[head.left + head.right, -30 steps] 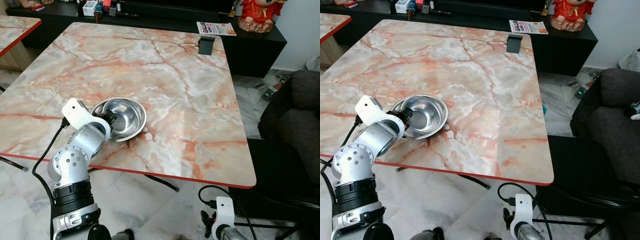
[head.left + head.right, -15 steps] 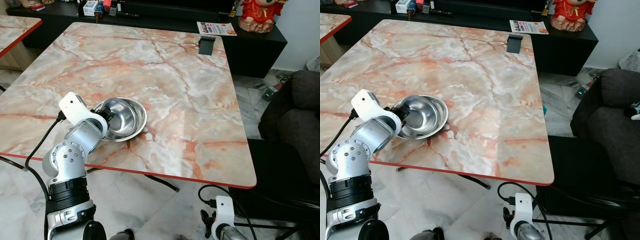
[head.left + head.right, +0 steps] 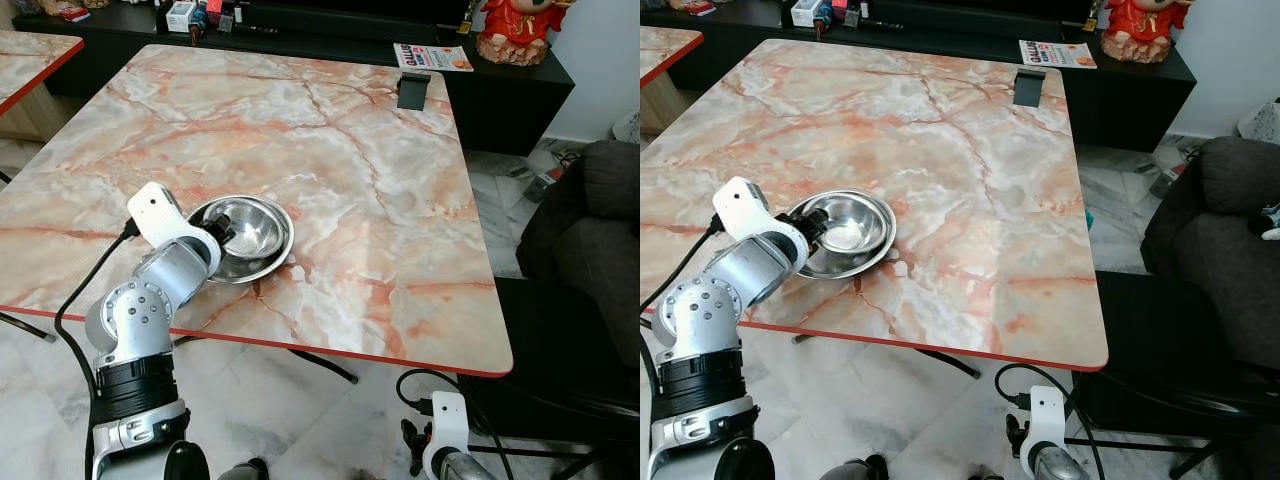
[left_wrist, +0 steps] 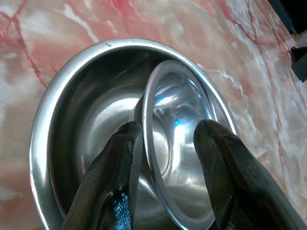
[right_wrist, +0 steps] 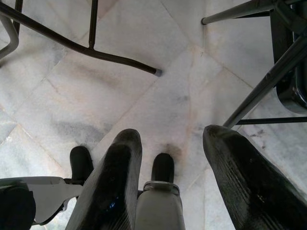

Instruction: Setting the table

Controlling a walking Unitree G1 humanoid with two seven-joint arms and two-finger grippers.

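A large steel bowl (image 3: 272, 252) sits on the marble table (image 3: 350, 140) near its front edge. Inside it a smaller steel bowl (image 4: 177, 120) sits tipped a little, its opening facing up. My left gripper (image 4: 169, 128) reaches into the large bowl over its near-left rim (image 3: 218, 232). One black finger is at the small bowl's outer side and the other lies inside its rim, with the gripper open. My right gripper (image 5: 170, 139) hangs open and idle over the tiled floor below the table's front right corner.
A black stand (image 3: 412, 90) sits at the table's far right corner. Behind it is a black sideboard with a leaflet (image 3: 432, 57) and a red figurine (image 3: 515, 30). A dark armchair (image 3: 590, 230) stands to the right, a second table (image 3: 30, 55) at far left, and black chair legs (image 5: 120, 60) below.
My left wrist has shifted slightly at the bowl's near-left rim. The large bowl lies flat as before, and the small bowl, now tipped a little, shows more plainly inside it.
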